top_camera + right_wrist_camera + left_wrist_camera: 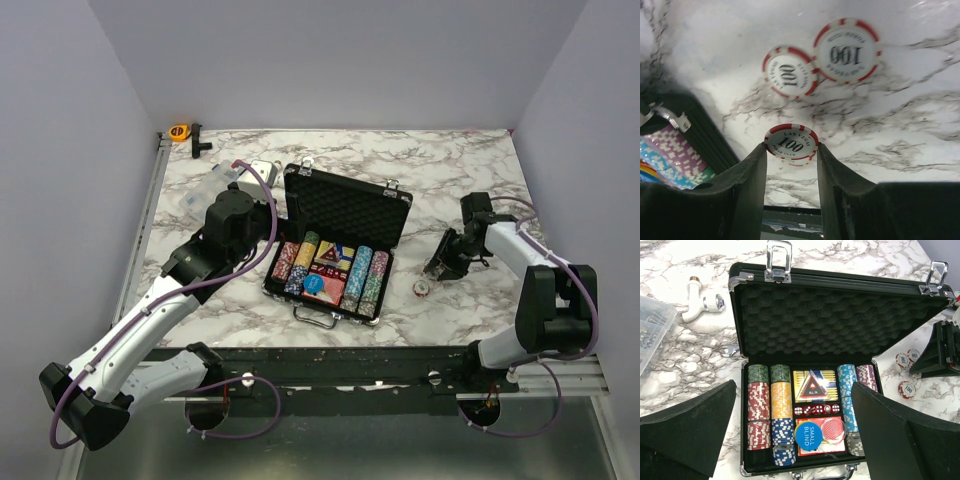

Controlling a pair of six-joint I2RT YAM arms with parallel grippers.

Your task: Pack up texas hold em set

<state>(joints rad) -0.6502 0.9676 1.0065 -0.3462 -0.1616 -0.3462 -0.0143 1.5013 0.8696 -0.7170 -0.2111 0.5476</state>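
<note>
Black, silver-trimmed briefcase (340, 245) of the poker set, lying open at the middle of the marble table (450, 160), its foam-lined lid (835, 322) standing up on the far side and its handle toward the arms. Rows of poker chips (759, 405) fill the tray: green, red, yellow and blue-and-white stacks on the left, light blue and purple stacks on the right. Between them lie a yellow-gold piece (814, 386) marked ALL IN, a row of red dice (816, 409), and the red card deck (832, 432) with a blue disc (808, 435) lettered SMALL BLIND resting on it. Left gripper (794, 387): poised beside the case's left edge, jaws spread wide and holding nothing, its fingers framing the tray in the wrist view. Right gripper (791, 150): low over the marble just right of the case, jaws about half parted. One red-and-white 100 chip (791, 141) is held above the table between the fingertips in the right wrist view. That view shows no strip of marble between chip and fingers, so a grip is seen. Two more 100 chips (790, 71) lie side by side just beyond it, outside the case. At the table's far left are a clear compartment box (205, 190) and a white pipe fitting (700, 302), with an orange tape measure (179, 131) at the corner.
</note>
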